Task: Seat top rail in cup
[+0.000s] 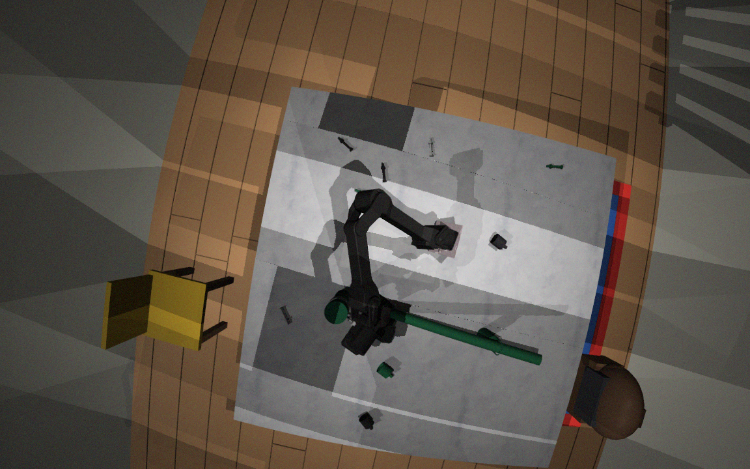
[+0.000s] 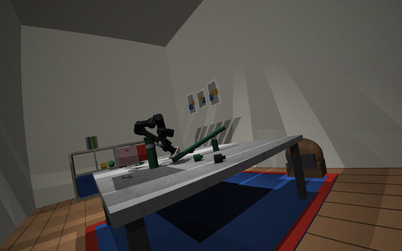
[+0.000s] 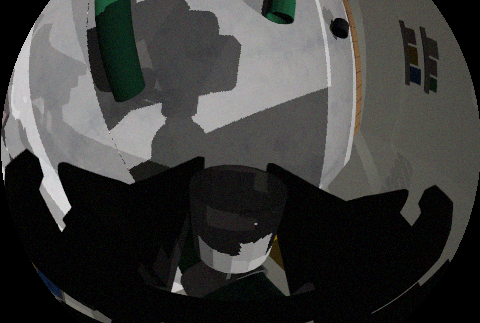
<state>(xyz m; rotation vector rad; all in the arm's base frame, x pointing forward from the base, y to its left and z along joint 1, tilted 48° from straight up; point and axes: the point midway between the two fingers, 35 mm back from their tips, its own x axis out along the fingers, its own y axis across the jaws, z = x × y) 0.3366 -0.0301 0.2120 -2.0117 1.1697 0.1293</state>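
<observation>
The green rail (image 1: 465, 335) (image 2: 199, 143) (image 3: 114, 33) slants through the wire loop (image 2: 213, 134) above the short green post (image 2: 215, 145). Its low end is down by the table top, apart from the big post. The big green post (image 1: 336, 311) (image 2: 153, 158) stands upright, with the grey brace band (image 2: 149, 145) up near its cap. My gripper (image 2: 161, 144) (image 3: 235, 167) is shut on the grey rail-end cup (image 3: 237, 218), whose open mouth shows between the fingers. The rail is outside the cup. In the top view the arm hides the cup and fingers.
A loose green cup (image 1: 385, 369) (image 2: 198, 157) (image 3: 281, 8) and a black cup (image 1: 366, 420) (image 2: 218, 158) (image 3: 339, 28) lie beyond the rail. Another black cup (image 1: 498, 240) lies near the arm's base. Several small bolts lie around, one bolt (image 1: 286, 314) left of the post.
</observation>
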